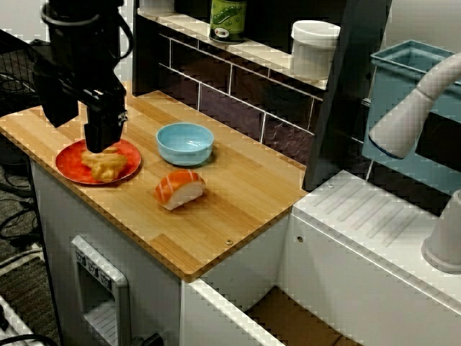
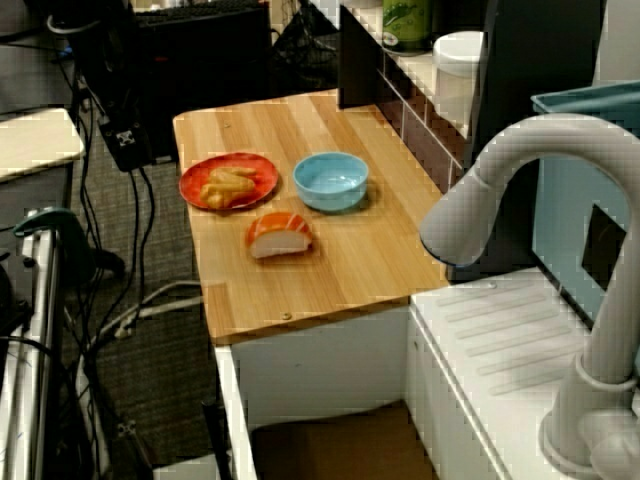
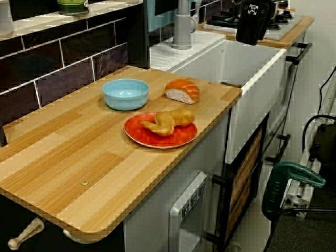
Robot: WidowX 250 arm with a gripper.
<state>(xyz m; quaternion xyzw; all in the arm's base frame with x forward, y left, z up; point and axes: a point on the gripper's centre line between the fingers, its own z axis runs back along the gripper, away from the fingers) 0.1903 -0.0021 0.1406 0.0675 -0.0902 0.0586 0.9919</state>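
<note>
**Inspector:** Wood-grain laminate, pale and banded, with rounded corners: that is the surface (image 1: 238, 198). What stands on it?

**Assistant:** Three items. A glossy red plate (image 1: 70, 167), round and shallow, sits near the front edge. On it lies a fried piece (image 1: 105, 164), golden, lumpy and irregular in outline. A smooth light-blue bowl (image 1: 185, 143) stands just beside the plate, not touching it. A sushi piece (image 1: 178, 189), an orange striped slab over a white block, lies near both.

**Inspector:** And the tool?

**Assistant:** The tool (image 1: 103, 135) is black, boxy and matte. In the view from the front corner it overlaps the plate's far rim and hides the top of the fried piece. The view from above and the view from the low end show the plate fully uncovered. There the tool hangs raised, off the front edge of the surface and well apart from the plate.

**Inspector:** Is it spread or pressed together?

**Assistant:** It is spread. From the front corner the fingers show a clear gap between them. From above the tool is lost against dark clutter. From the low end it is small and its top is cut off by the frame.
</note>
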